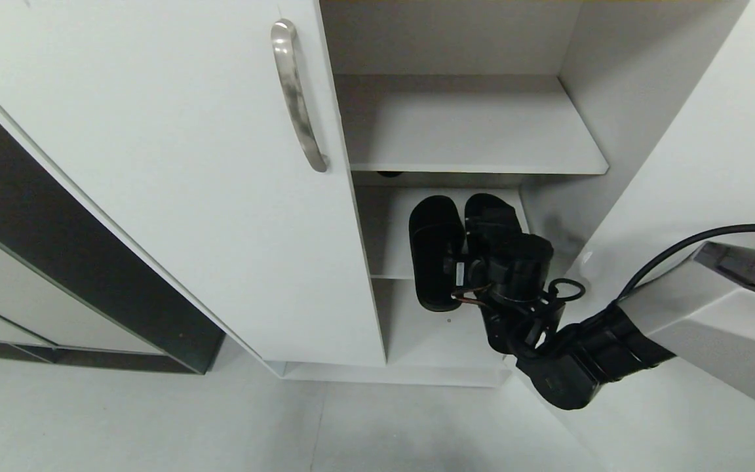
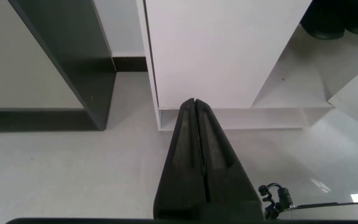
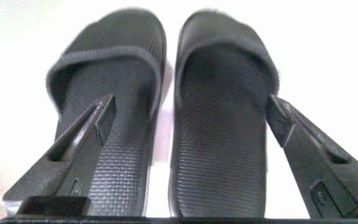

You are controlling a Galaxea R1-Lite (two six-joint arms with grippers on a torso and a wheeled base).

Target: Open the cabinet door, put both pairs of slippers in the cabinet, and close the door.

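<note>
Right arm extends into the open cabinet [image 1: 469,124]. Right gripper [image 3: 190,106] jaws stand wide apart, straddling the pair of black slippers [image 1: 435,249] on the lower shelf. Left gripper [image 2: 194,109] jaws are pressed together, empty, above the floor [image 2: 73,168] before the closed left door [image 1: 154,164].

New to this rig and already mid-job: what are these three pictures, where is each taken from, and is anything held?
This is a two-armed robot. The big picture comes from its head camera, looking down at a white cabinet with one door closed and the right side open. A pair of black slippers lies on a lower shelf. The other two come from wrist cameras. The right gripper is open, fingers spread before the slippers, apparently gripping nothing. The left gripper is shut and empty above the floor.
</note>
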